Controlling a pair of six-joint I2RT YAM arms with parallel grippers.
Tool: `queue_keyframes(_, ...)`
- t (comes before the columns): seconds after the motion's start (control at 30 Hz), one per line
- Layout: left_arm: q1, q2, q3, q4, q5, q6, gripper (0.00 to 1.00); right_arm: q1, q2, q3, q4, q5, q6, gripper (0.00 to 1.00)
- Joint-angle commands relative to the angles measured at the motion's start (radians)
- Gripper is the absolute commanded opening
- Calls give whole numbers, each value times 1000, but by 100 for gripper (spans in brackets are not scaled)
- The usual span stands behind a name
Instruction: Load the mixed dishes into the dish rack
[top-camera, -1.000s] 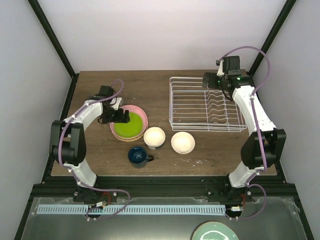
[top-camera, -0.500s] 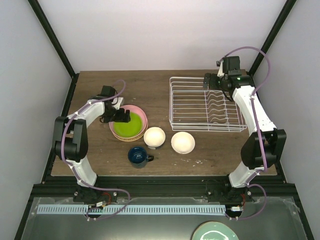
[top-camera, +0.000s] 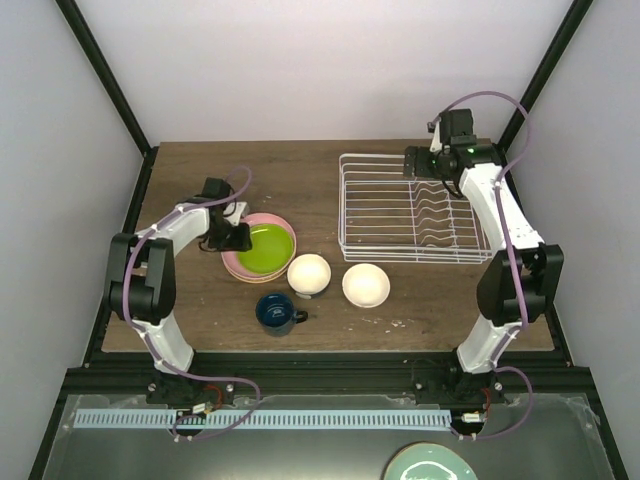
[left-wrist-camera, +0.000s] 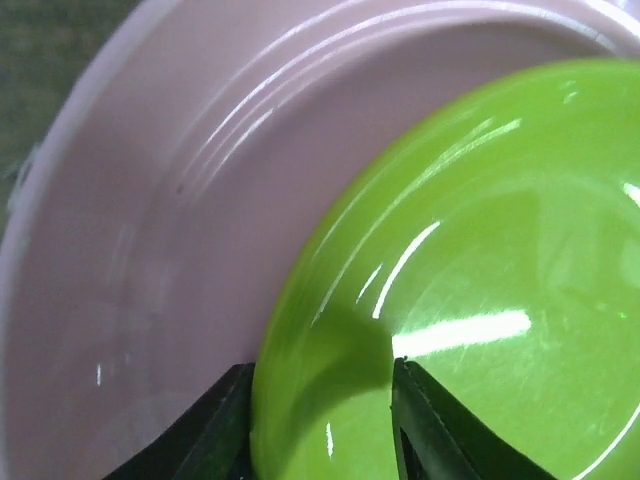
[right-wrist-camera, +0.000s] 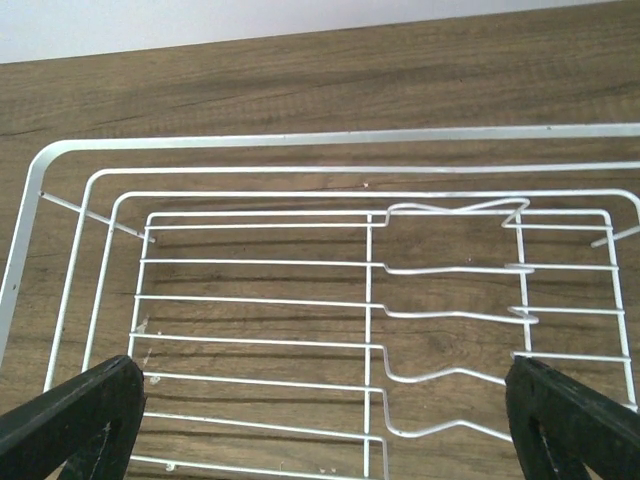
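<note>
Green plate (left-wrist-camera: 480, 250), lying in pink plate (left-wrist-camera: 150, 200), rim between left gripper's closing fingers; right gripper (top-camera: 418, 163), fingers spread wide, above rack (right-wrist-camera: 300, 137).

A pink round plate (left-wrist-camera: 150, 230) of glossy material fills the left and upper part of the view, with raised rings on its rim. On it lies a lime green round plate (left-wrist-camera: 480, 260), also glossy, with bright reflections of light, covering the right side. At the bottom edge the left tool (left-wrist-camera: 318, 372) reaches in. Its two dark fingers (left-wrist-camera: 215, 430) stand one on each side of the green plate's near rim: one at the outer edge, the other on the inner face. The rim fills the gap between them. In the upper left corner is a dark blurred patch (left-wrist-camera: 45, 40); what it is I cannot tell.
</note>
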Motion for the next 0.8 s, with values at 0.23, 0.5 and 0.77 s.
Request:
queue_keyframes(0.23, 5, -153, -93, -30, 58, -22, 12, 37, 73, 153, -50, 4, -46, 100)
queue_keyframes(0.5, 51, -241, -59, -74, 130, -13, 3, 51, 81, 141, -48, -13, -60, 100)
queue_keyframes(0.77, 197, -320, -2, -65, 298, -5, 0, 54, 53, 106, -10, -265, -91, 100)
